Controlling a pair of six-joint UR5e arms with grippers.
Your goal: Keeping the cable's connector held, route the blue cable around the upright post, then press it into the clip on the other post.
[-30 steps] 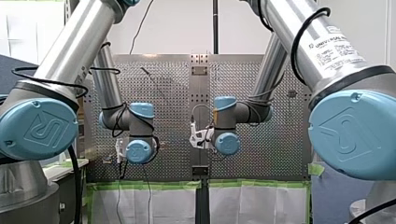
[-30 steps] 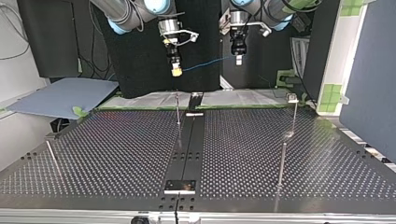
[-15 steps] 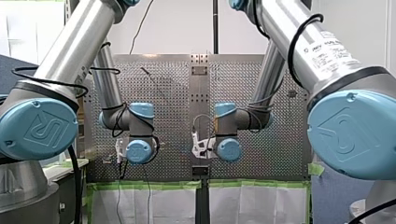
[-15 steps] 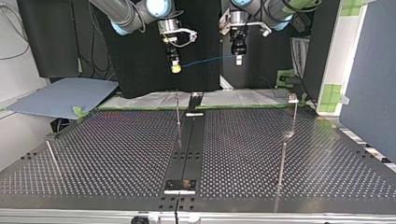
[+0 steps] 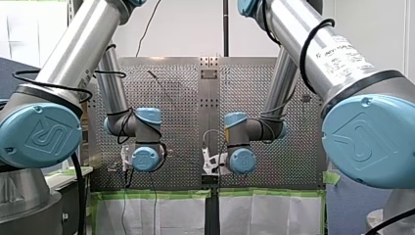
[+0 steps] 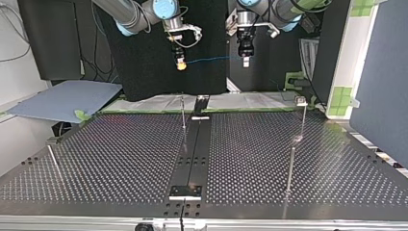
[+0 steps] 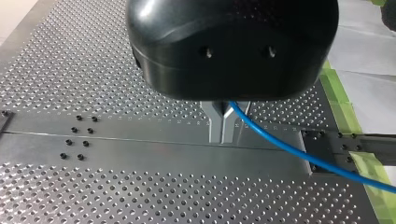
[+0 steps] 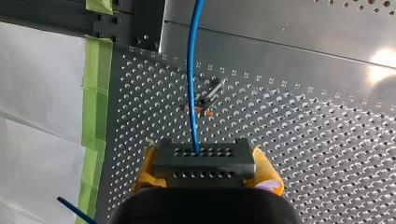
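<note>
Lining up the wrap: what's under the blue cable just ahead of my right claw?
The perforated table, and a thin post seen nearly end-on just beside the blue cable. The strip of table directly behind the cable is covered.

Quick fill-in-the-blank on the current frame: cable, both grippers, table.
The cable strung between the two grippers is ____ in colour.
My right gripper has pads coloured ____.
My left gripper is ____ on the cable.
Both grippers hang ____ the perforated table.
Missing words: blue; yellow; shut; above.
</note>
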